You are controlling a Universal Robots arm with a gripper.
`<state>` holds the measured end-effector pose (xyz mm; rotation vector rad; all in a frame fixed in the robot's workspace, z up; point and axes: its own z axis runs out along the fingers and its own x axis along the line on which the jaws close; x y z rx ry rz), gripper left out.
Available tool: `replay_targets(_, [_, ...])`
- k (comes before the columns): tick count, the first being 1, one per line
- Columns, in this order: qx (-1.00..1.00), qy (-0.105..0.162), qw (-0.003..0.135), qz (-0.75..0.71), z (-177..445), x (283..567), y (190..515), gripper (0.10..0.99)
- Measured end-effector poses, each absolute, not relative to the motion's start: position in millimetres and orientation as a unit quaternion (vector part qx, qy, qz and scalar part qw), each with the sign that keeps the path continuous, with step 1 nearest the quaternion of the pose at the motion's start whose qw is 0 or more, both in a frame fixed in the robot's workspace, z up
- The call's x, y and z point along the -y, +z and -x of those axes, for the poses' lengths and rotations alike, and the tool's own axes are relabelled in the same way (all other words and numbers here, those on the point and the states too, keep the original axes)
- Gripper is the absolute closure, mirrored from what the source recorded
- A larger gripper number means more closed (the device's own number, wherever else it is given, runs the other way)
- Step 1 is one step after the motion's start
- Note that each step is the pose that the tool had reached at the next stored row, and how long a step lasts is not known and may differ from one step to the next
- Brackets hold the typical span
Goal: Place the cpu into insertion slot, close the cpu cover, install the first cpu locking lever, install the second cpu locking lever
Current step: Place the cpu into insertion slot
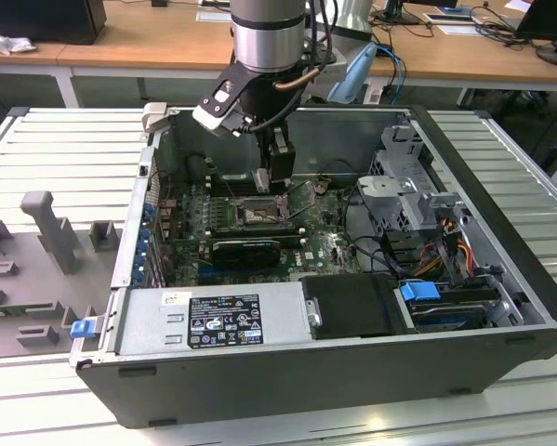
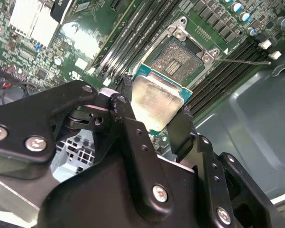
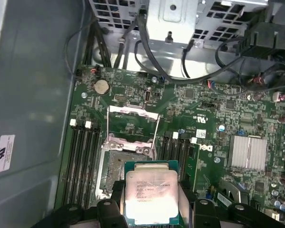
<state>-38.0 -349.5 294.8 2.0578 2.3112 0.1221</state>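
Fingers of our gripper clamp the cpu. In the exterior view we see the insertion slot at its seven o'clock

- Arm: silver-grey cylindrical segment, black cables running alongside.
- Gripper: matte black linked fingers, silver screw heads.
- Wrist: black-and-white camera housing, angular.

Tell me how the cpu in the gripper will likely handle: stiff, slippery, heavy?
Probably stiff: the cpu lies flat in the gripper without sagging. Its shiny metal top looks smooth, so possibly slippery. Thin and small, so likely light.
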Motion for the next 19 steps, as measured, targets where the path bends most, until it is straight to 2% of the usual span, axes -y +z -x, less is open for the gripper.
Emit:
replay_targets(6, [-0.744, 0.039, 0.022, -0.667, 38, 349, 290, 0.553])
replay_targets(19, [-0.711, 0.038, 0.024, -0.702, 43, 341, 249, 0.553])
